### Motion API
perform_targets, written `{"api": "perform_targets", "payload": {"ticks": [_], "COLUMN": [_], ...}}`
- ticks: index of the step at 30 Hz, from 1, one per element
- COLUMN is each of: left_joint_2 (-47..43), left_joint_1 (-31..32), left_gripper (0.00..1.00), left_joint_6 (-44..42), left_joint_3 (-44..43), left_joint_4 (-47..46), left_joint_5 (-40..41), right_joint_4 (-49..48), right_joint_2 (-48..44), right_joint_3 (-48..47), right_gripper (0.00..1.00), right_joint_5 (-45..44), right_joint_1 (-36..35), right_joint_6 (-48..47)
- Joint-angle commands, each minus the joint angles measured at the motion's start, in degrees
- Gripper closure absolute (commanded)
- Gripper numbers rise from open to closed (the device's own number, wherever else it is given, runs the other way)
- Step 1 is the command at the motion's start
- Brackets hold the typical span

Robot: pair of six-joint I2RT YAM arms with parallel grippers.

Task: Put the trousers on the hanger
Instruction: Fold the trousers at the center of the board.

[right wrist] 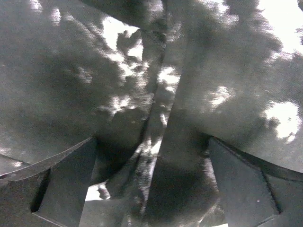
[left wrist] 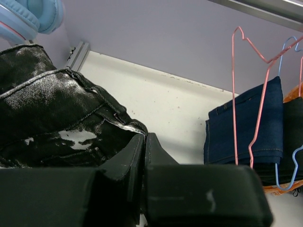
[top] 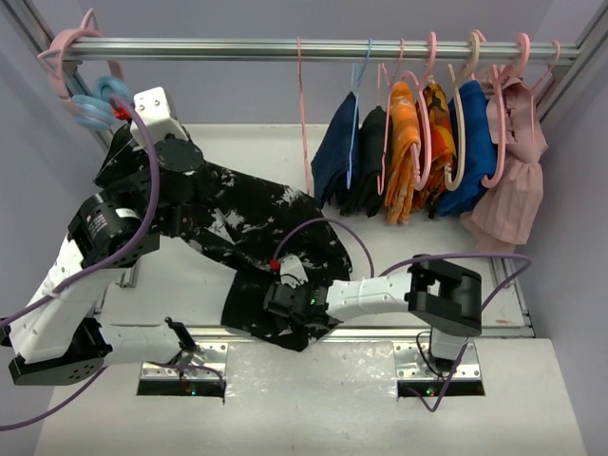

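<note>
The trousers (top: 256, 228), black with white splatter, hang from my left gripper down and right onto the white table. My left gripper (top: 209, 203) is shut, and the waistband edge (left wrist: 71, 109) reaches its tips (left wrist: 145, 138), so it seems pinched there. My right gripper (top: 273, 302) is low at the trousers' near end. Its jaws stand wide open with a fold of the fabric (right wrist: 161, 118) between them (right wrist: 156, 189). The thin pink wire hanger (top: 303, 123) hangs empty on the rail, right of the trousers. It also shows in the left wrist view (left wrist: 233, 94).
The metal rail (top: 237, 47) spans the back. Right of the hanger hang a navy garment (top: 334, 157), a black one (top: 369, 161), orange ones (top: 404, 152), a blue one (top: 475, 142) and a pink dress (top: 513, 180). Pink and blue headphones hang at the rail's left end.
</note>
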State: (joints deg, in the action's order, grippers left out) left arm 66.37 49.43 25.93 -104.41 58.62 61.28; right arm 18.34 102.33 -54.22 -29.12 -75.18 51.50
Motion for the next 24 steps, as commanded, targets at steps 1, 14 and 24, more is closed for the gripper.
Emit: {"api": "perform_targets", "payload": {"ticks": [1,14,24], "left_joint_2": [-1.5,-2.2,-2.4], "left_joint_1": [-0.4,-0.4,-4.5], "left_gripper": [1.00,1.00,1.00], "left_joint_6": [-1.7,-0.9,4.7], "left_joint_3": [-3.8,-4.0,3.5], "left_joint_4": [-3.2,-1.9,-1.0], "left_joint_5": [3.3,8.0,15.0], "right_joint_4": [3.2,19.8,53.2], "right_joint_2": [2.7,-29.4,-47.3], "right_joint_3": [4.1,14.5,-5.3], "right_gripper": [0.19,1.00,1.00], "right_joint_5": [-1.9,-6.7,-13.0], "right_joint_1": [0.9,6.3,17.1], "right_joint_6": [5.6,-6.1,-15.8]}}
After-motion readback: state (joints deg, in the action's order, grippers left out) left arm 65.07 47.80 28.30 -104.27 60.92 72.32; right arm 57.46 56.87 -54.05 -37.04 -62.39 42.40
